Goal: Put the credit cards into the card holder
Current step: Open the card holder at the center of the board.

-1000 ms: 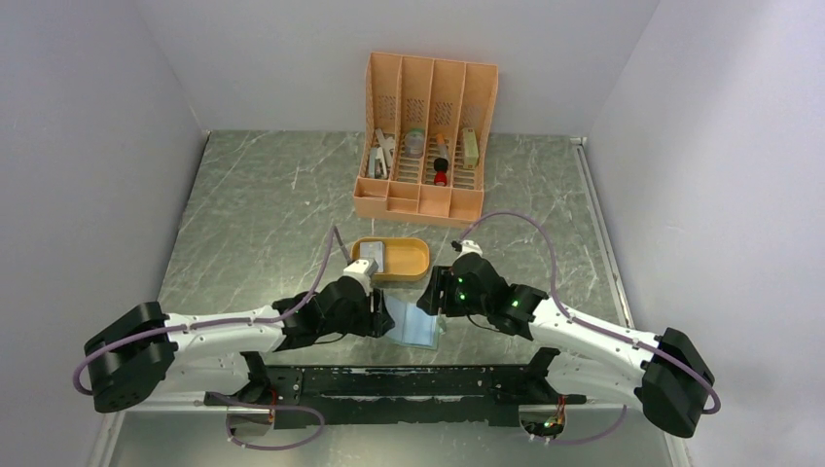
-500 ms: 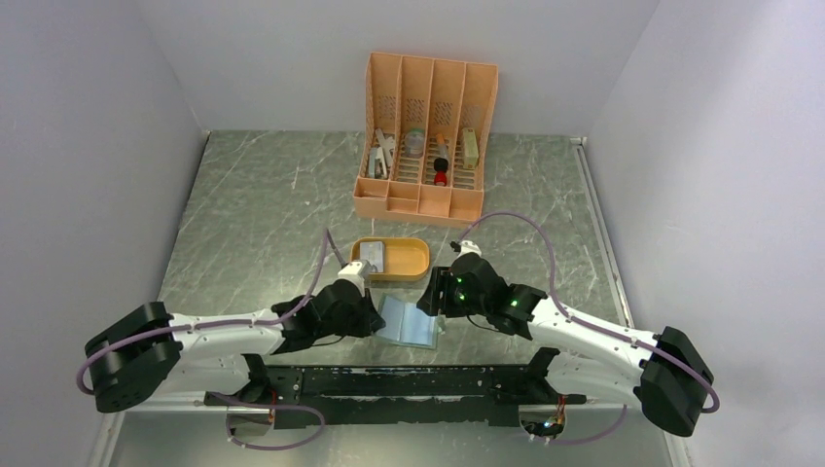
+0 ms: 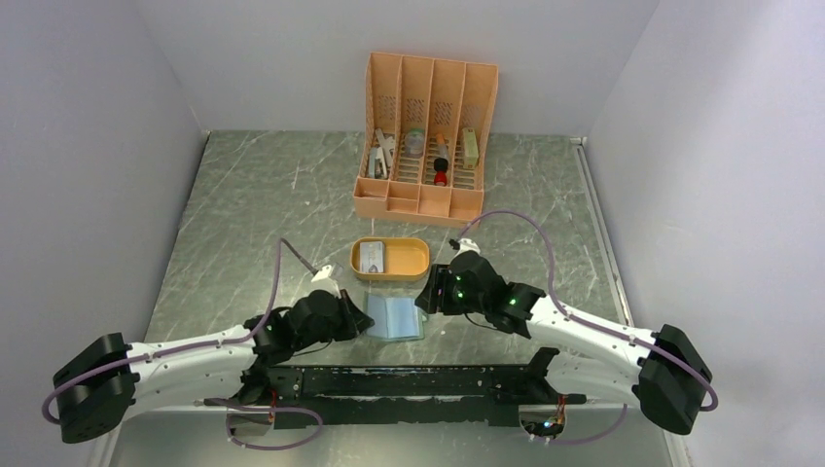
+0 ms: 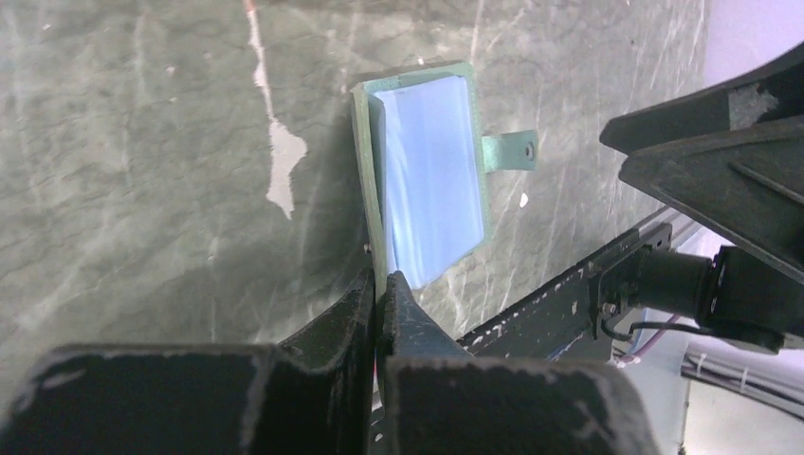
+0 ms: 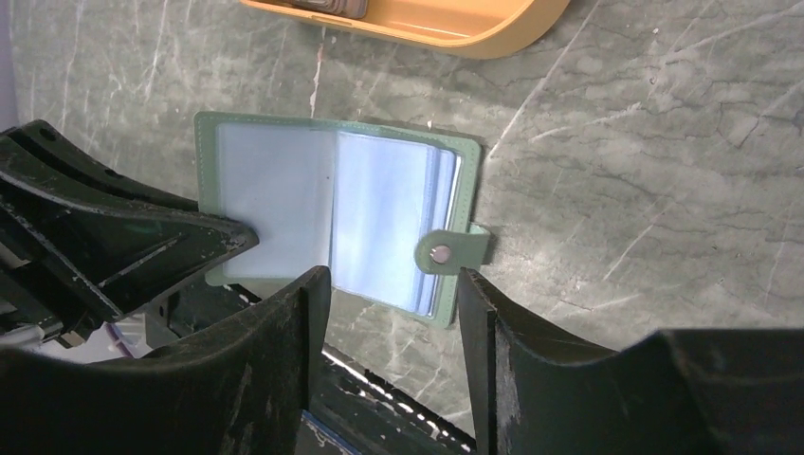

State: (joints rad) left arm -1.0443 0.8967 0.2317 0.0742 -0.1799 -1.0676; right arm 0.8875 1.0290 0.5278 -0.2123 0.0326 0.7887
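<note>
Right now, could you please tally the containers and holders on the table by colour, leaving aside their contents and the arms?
Orange: 2 (slotted organizer, oval tray)
Grey-green: 1 (card holder)
Total: 3

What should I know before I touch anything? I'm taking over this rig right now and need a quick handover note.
Left tool: shut, pinching the left cover edge of the card holder.
Right tool: open and empty, above the holder's snap-tab side.
Card holder: lying open on the table, clear pockets up, on the near side of the tray.
Cards: in the left end of the tray.
Done: holder opened and held by its cover.
Left: pick each card from the tray and slide it into a pocket; no card looks loaded yet.
</note>
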